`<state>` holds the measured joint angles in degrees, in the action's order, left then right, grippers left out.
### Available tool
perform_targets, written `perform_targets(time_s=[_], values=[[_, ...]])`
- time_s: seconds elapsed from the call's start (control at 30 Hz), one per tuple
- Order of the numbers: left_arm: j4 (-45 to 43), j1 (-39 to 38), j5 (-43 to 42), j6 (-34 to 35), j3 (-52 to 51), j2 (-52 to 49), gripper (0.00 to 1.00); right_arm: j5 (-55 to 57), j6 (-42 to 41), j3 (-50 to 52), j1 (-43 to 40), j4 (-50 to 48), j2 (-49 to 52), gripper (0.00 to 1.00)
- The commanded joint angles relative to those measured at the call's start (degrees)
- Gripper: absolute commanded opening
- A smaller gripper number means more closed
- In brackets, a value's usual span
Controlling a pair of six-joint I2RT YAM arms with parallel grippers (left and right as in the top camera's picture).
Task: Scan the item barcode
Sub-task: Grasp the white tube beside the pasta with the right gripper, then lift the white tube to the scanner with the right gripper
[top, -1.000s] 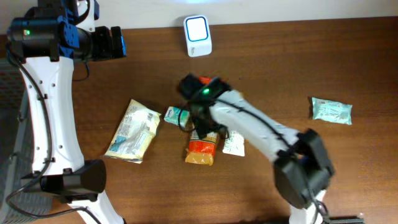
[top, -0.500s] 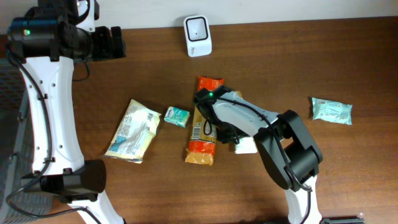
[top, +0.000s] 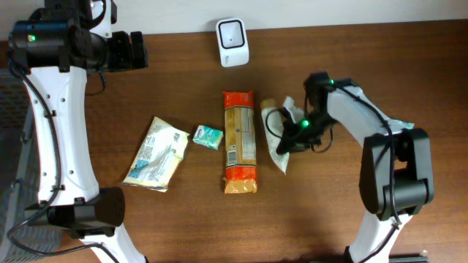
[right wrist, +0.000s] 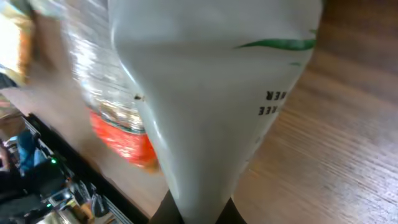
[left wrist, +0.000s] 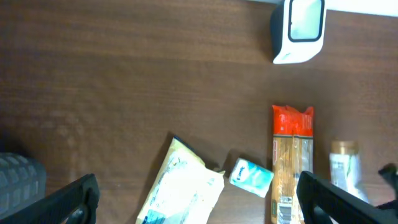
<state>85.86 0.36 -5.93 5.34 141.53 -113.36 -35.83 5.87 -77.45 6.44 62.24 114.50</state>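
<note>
The brown table [top: 183, 219] bore the white scanner [top: 232, 42] at its far edge. Right jaws clamped the white pouch [top: 276, 152] beside the pasta packet [top: 240, 142], well apart from the scanner; left jaws stood wide, empty. Grasp judged done, scan outstanding.

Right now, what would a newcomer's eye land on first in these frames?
The right gripper is shut on a white pouch right of table centre, and the pouch fills the right wrist view. Just left of it lies a long orange-red pasta pack, with the white barcode scanner at the far edge. The left gripper hangs open at the top-left, away from everything.
</note>
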Motion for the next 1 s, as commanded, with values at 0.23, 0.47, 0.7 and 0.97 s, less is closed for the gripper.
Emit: perform_targets(time_s=[0.23, 0.47, 0.7, 0.97], values=[[0.0, 0.2, 0.0, -0.9, 0.5, 0.3, 0.99, 12.2, 1.2, -3.5, -12.0, -1.1, -0.7, 0.53], [0.0, 0.2, 0.0, -0.9, 0.5, 0.3, 0.99, 2.3, 7.5, -4.1, -10.2, 2.2, -0.6, 0.87], [0.0, 0.2, 0.0, -0.9, 0.5, 0.3, 0.99, 2.0, 6.7, 6.2, -4.3, -11.1, -0.6, 0.9], [0.0, 0.2, 0.0, -0.9, 0.5, 0.3, 0.99, -8.3, 7.5, 8.1, -9.9, -13.0, -0.6, 0.04]])
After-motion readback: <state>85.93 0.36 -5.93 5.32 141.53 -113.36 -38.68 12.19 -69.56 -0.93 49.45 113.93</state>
